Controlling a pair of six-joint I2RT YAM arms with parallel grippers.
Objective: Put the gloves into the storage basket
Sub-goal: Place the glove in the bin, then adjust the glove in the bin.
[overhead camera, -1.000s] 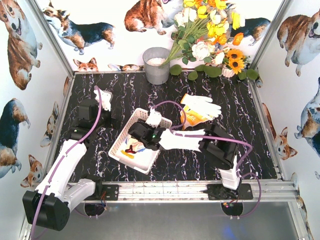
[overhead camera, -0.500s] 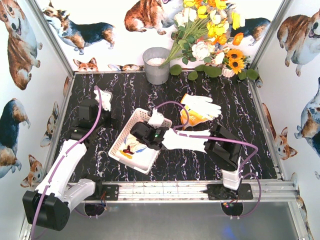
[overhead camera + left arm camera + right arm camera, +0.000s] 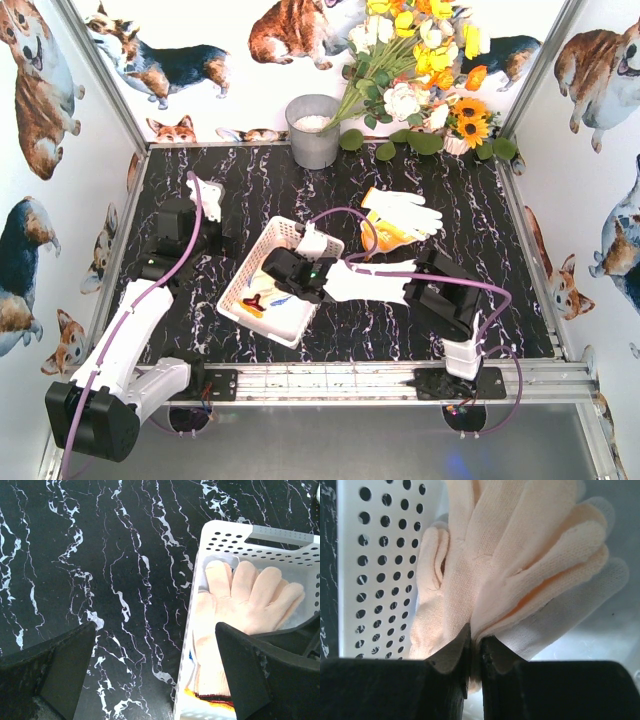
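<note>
Where corgi walls [image 3: 40, 100] enclose, table [image 3: 260, 190] is black-marbled

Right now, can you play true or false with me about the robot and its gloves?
1. The right gripper is over the storage basket, pinching a cream glove. True.
2. The left gripper is squeezed shut on a glove. False: its jaws stand wide open with nothing between them, above the table beside the basket.
3. A white glove lies on the table, outside the basket. True.
4. The grey bucket has tipped over. False: it stands upright at the back of the table.
5. The storage basket has no gloves in it. False: gloves lie inside it.
</note>
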